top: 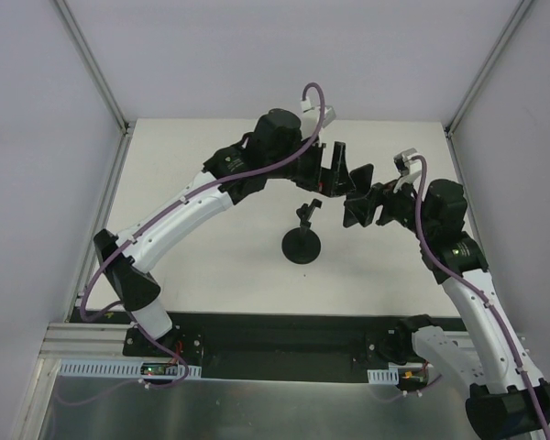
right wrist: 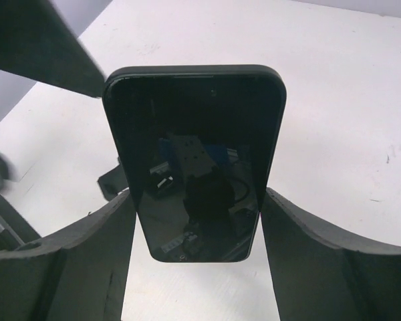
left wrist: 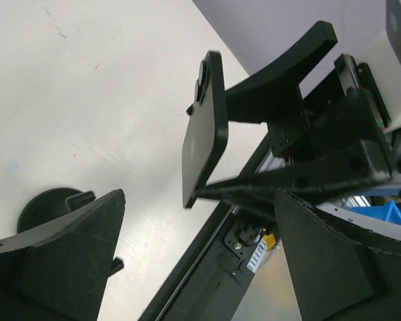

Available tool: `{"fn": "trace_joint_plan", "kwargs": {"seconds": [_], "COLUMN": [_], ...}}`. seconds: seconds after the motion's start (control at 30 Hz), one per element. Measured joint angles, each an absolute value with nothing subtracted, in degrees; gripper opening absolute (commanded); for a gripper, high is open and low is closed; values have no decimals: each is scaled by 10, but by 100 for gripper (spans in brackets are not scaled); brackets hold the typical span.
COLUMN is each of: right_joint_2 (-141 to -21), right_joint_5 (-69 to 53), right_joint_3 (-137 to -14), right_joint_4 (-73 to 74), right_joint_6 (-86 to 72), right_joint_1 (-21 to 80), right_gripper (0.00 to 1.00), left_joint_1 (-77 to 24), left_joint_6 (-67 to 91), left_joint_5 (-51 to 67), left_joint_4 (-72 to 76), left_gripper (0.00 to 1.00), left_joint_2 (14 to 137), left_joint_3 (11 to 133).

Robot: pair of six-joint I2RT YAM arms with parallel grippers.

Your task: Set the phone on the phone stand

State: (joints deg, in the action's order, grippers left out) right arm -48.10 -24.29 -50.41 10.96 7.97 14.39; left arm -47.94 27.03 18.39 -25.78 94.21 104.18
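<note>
My right gripper (right wrist: 197, 207) is shut on the phone (right wrist: 195, 160), a flat black slab held upright by its long edges, screen towards the wrist camera, above the table. In the left wrist view the phone (left wrist: 204, 130) shows at a slant in the right gripper's black fingers (left wrist: 281, 180). My left gripper (left wrist: 200, 221) is open and empty, its jaws wide apart, just short of the phone. The phone stand (top: 302, 246), with a round black base and a small clamp on top, stands on the table below and left of both grippers (top: 348, 192). Its base (left wrist: 43, 204) shows behind my left finger.
The white table (top: 211, 183) is walled by grey panels at the back and sides. A black rail (top: 284, 335) and the arm bases run along the near edge. A blue bin (left wrist: 387, 214) sits off the table.
</note>
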Motion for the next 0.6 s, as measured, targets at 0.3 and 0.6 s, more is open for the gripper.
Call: {"fn": "trace_joint_plan", "kwargs": {"seconds": [0.3,0.6], "right_joint_2": [-463,-462], "right_joint_5": [-249,-244], "right_joint_3": [-507,-512], "right_joint_4": [153,175], "right_joint_6": [79,80], "right_joint_1": [184,199], "right_gripper": [1,1], "left_joint_1": [-514,-526], "left_joint_6": [274,276], "left_joint_5": [138,130], "left_joint_4": [-278,-291], "left_gripper": [59,48], "left_joint_2": [1011,1026], "left_joint_3": [1112,1115]}}
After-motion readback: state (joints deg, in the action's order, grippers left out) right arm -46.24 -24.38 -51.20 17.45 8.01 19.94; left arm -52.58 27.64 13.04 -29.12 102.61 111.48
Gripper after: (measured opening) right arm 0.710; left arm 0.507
